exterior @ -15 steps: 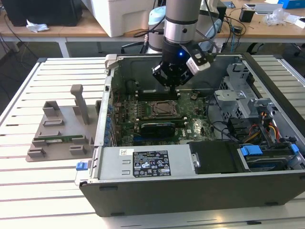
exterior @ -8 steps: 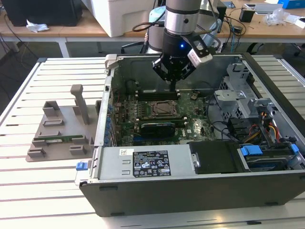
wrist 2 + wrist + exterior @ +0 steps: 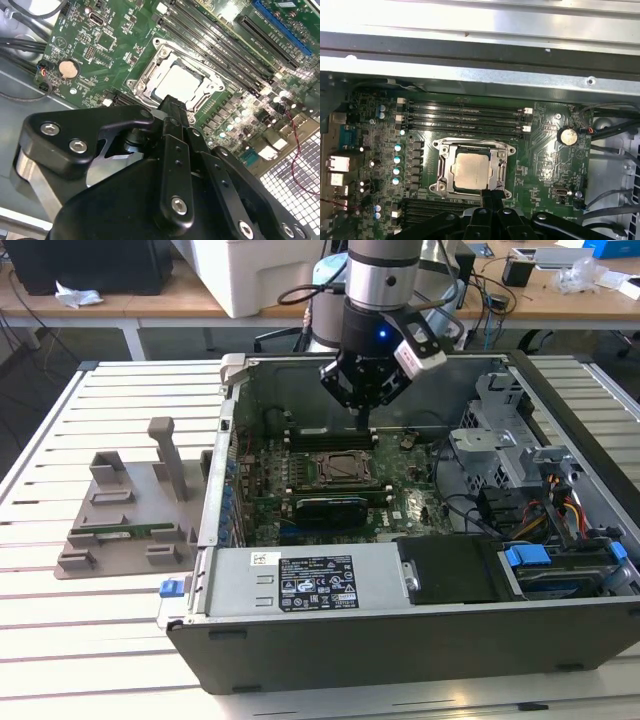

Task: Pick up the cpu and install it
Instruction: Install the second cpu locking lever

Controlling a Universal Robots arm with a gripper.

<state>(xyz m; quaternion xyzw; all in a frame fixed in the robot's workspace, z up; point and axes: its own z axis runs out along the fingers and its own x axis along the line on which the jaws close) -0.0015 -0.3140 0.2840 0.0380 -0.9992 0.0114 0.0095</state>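
Observation:
The cpu [image 3: 470,170], a silver square chip, lies flat inside the open metal socket frame [image 3: 439,165] on the green motherboard. In the second wrist view the cpu [image 3: 182,82] shows just beyond my black fingertips. My gripper [image 3: 362,420] hangs inside the open computer case, a little above the board at the far edge of the socket [image 3: 345,468]. The gripper [image 3: 172,102] has its fingers pressed together with nothing between them. In the first wrist view the gripper [image 3: 490,194] sits at the socket's edge, beside the chip.
Empty memory slots [image 3: 465,117] run beside the socket, and a coin battery [image 3: 566,135] sits nearby. A black expansion card [image 3: 330,508] stands in front of the socket. Drive bays and cables [image 3: 540,490] crowd the exterior view's right. A grey fixture [image 3: 130,515] holding a green memory stick [image 3: 125,533] sits outside the case.

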